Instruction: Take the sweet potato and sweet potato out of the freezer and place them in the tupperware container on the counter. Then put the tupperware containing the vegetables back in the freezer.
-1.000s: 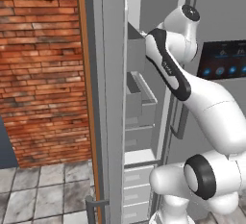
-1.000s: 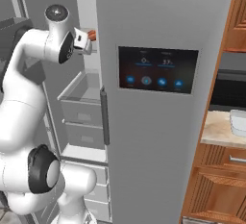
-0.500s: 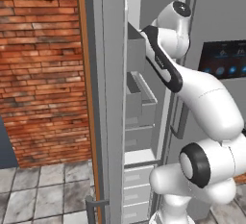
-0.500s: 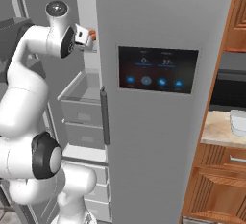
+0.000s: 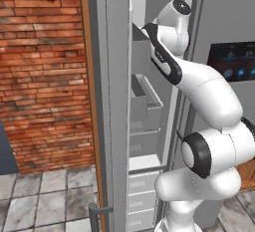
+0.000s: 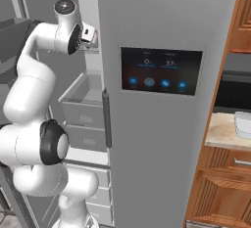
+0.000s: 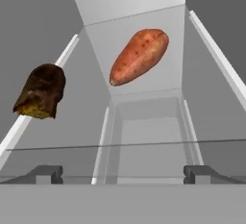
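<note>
Inside, two sweet potatoes, one orange (image 7: 139,56), one dark brown (image 7: 40,91), tool (image 7: 123,174) spread wide, holding nothing

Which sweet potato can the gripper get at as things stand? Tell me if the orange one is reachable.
Probably yes. In the hand view the open gripper faces the orange sweet potato on the freezer shelf, with nothing between them. The darker sweet potato lies off to one side, clear of that path.

The white arm (image 5: 199,86) rises from the frame's lower right, bends at a dark elbow joint, then reaches up and left toward the upper centre. The claw (image 7: 122,172) is spread wide, holding nothing.
</note>
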Motion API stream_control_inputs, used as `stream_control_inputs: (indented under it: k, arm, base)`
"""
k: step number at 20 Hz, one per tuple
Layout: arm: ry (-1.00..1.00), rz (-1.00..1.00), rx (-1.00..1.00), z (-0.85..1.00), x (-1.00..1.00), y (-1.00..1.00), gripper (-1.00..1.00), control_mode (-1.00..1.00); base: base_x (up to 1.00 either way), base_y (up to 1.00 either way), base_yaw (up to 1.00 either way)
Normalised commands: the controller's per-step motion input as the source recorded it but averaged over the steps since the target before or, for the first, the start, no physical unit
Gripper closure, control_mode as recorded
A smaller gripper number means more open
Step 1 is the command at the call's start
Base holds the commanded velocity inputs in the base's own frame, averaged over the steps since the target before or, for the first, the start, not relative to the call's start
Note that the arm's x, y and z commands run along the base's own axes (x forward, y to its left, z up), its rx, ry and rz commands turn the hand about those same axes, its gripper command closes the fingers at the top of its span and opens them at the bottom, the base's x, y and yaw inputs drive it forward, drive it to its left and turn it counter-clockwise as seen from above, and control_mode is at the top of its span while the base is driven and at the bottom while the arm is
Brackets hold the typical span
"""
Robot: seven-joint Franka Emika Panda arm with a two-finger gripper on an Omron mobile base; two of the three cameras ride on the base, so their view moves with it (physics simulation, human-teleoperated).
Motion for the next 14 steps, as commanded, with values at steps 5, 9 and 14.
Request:
stream_control_inputs:
  k: [5, 9, 14]
  arm:
    - [0.01, -0.03, 0.00, 0.00, 0.40, 0.00, -1.00, -1.00]
    - [0.00, -0.07, 0.00, 0.00, 0.44, 0.00, -1.00, -1.00]
    - [0.00, -0.09, 0.00, 0.00, 0.38, 0.04, -1.00, -1.00]
  base:
    - [0.00, 0.00, 0.00]
    - [0.00, 0.00, 0.00]
    - [0.00, 0.00, 0.00]
